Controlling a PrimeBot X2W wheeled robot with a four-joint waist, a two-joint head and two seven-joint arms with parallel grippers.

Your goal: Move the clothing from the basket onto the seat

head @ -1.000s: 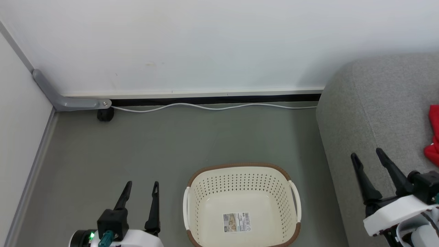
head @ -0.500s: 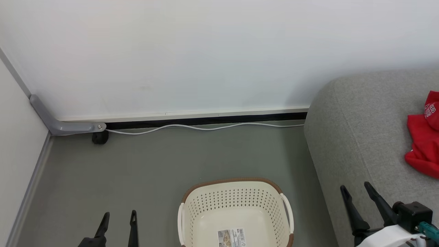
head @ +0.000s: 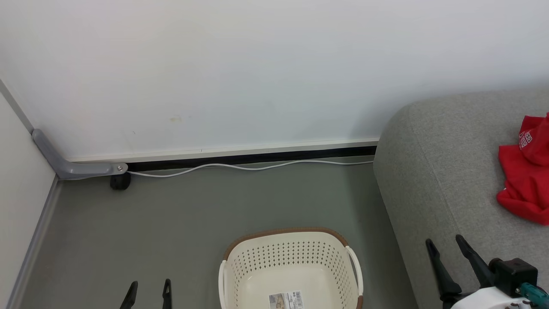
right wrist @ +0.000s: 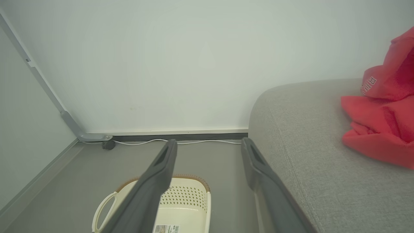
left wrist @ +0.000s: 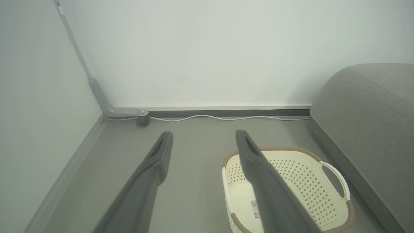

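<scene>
Since a second earlier the whole head view had swung up and to the right, which I took for the camera moving, not the things. The basket [head: 291,255] now sat cut off at the bottom centre, and more of the clothing [head: 525,184] showed at the right edge.

The red clothing lay bunched on the seat [head: 437,171], at the middle right of frame, which is where the task wants it. The basket stood on the grey floor just beside the seat's rounded end. What I could see of its inside held nothing but the paper label [head: 285,299], so I judged the transfer done or nearly so.

That would explain the arms hanging idle. The left gripper [head: 150,288] peeked in at the lower left with its fingers spread wide and nothing between them. The right gripper [head: 445,242], at the lower right over the seat's near edge, was spread just as wide and equally empty.

The clothing lay well apart from the right jaws, above and to their right. From the left jaws it was farther still, with the basket between.
</scene>
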